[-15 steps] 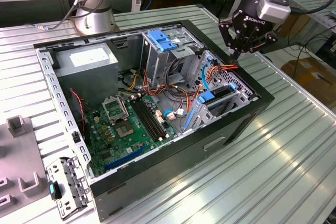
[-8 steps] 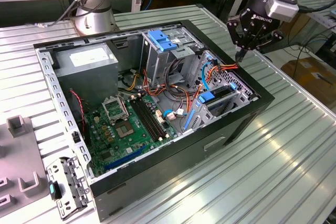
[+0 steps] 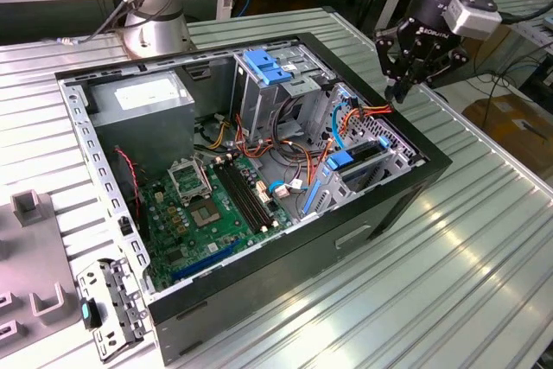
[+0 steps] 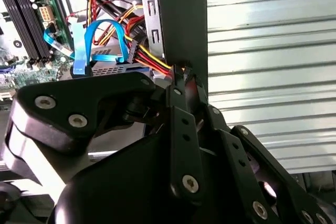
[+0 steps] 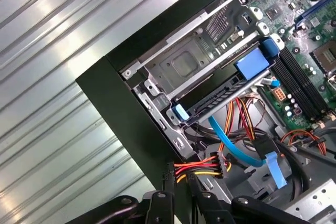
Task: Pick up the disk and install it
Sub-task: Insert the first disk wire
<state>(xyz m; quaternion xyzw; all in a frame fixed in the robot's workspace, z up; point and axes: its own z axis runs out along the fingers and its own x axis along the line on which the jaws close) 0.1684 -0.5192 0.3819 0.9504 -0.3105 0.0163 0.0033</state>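
Note:
The disk (image 5: 210, 107) stands on edge in the lower bay of the silver drive cage (image 5: 184, 64) inside the open black computer case (image 3: 285, 257). Only its dark edge and a blue side rail tab (image 5: 180, 113) show. In the exterior view the disk (image 3: 367, 160) sits near the case's wall on the exterior view's right. My gripper (image 3: 399, 91) hangs above that wall, behind the cage and apart from the disk. Its black fingers are part open with power cables between them. In both wrist views the gripper (image 4: 184, 77) (image 5: 180, 179) hovers over the wall's edge, with its fingers around red, yellow and black power cables (image 5: 202, 169).
Inside the case are a green motherboard (image 3: 216, 205), a grey power supply box (image 3: 143, 101), an upright cage with a blue latch (image 3: 268, 65) and blue data cables (image 4: 105, 40). A metal bracket (image 3: 108, 308) and grey fixtures (image 3: 26, 205) lie on the ribbed table at the exterior view's left.

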